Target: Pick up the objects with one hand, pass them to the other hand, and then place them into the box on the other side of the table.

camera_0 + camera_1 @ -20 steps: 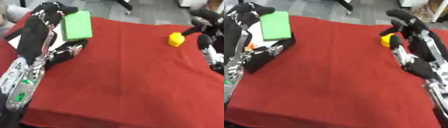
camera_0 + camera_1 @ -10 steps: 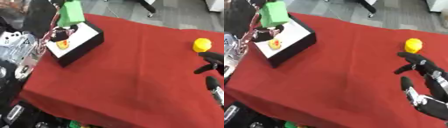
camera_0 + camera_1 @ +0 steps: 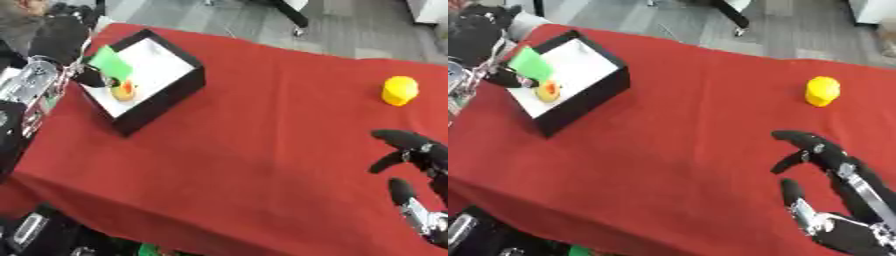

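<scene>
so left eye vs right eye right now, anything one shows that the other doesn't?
Only the left eye view: more of the silver left arm, down the left edge of the picture.

Only the right eye view: more of the right hand, fingers open.

Both: the left hand holding the green block over the black box, a small yellow and orange thing inside it, the yellow object far right, and the red tablecloth.

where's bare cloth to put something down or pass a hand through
The broad red cloth between the black box and the yellow object is bare, reaching to the near edge. It is crowded only inside the box, where the left hand holds a green block above a small yellow-orange thing.
</scene>
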Controlling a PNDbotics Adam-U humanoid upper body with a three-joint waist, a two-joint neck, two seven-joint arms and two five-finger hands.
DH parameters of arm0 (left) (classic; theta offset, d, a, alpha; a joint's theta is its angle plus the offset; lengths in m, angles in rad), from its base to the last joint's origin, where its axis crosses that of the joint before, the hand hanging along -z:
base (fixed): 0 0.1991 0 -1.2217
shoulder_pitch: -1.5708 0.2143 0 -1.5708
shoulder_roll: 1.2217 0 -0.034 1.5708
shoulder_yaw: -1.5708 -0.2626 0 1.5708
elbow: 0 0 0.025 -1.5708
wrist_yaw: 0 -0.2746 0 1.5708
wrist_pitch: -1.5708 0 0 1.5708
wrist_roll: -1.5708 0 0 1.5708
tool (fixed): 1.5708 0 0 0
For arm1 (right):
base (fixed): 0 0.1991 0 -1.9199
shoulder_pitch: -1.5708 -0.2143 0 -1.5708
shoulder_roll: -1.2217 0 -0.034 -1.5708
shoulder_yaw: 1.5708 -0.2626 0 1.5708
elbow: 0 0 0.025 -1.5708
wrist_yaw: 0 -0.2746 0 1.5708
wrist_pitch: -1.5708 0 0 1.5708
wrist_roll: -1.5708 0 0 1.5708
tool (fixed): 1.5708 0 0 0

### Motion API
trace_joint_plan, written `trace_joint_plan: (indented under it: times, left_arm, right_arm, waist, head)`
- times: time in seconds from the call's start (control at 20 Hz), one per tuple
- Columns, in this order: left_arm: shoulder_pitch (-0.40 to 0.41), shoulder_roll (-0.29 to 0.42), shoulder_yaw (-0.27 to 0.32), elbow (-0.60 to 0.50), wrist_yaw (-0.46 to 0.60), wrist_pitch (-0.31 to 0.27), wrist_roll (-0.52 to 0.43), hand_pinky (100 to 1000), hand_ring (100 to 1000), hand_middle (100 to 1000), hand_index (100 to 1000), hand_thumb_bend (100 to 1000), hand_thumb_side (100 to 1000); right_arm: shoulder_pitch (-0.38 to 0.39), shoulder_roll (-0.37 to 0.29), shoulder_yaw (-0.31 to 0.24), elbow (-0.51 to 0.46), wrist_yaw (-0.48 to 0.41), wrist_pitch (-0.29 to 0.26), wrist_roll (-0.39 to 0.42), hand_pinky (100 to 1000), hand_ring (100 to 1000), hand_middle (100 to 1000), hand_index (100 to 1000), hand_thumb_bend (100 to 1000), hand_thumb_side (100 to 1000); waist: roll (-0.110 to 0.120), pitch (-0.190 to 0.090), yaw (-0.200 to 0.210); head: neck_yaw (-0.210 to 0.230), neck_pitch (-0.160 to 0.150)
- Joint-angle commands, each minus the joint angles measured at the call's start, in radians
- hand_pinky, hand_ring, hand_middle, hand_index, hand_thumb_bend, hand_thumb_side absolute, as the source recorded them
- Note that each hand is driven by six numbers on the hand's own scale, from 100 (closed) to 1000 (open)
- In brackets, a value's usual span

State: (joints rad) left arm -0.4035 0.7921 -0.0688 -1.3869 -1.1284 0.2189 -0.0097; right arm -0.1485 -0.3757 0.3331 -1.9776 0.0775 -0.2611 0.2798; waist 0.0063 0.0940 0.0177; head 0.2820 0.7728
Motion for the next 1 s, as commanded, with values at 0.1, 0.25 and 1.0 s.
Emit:
trace_joint_plan:
  times: [0.1, 0.25, 1.0]
  left_arm:
    - [-0.028, 0.052, 0.013, -0.016, 0.025, -0.019, -0.021, 991, 928, 980, 1000, 1000, 819]
    - [-0.024, 0.058, 0.031, -0.092, 0.054, -0.022, -0.005, 975, 919, 962, 1000, 1000, 720]
    - [0.119, -0.262, 0.011, -0.613, 1.099, -0.458, 0.133, 739, 770, 728, 903, 239, 726]
  right_arm:
    - [-0.005, -0.003, -0.003, -0.004, 0.006, -0.005, 0.008, 1000, 627, 869, 925, 100, 472]
    - [-0.005, -0.006, -0.005, -0.001, 0.008, -0.008, 0.007, 1000, 628, 870, 927, 100, 470]
    - [-0.051, -0.347, -0.164, 0.096, 0.067, 0.031, -0.276, 1000, 679, 932, 959, 100, 447]
  waist:
    - [0.004, -0.010, -0.002]
    - [0.003, -0.009, -0.002]
    - [-0.025, 0.007, 0.079]
  head:
    - [-0.010, -0.007]
    - [-0.024, -0.009]
    - [-0.449, -0.003]
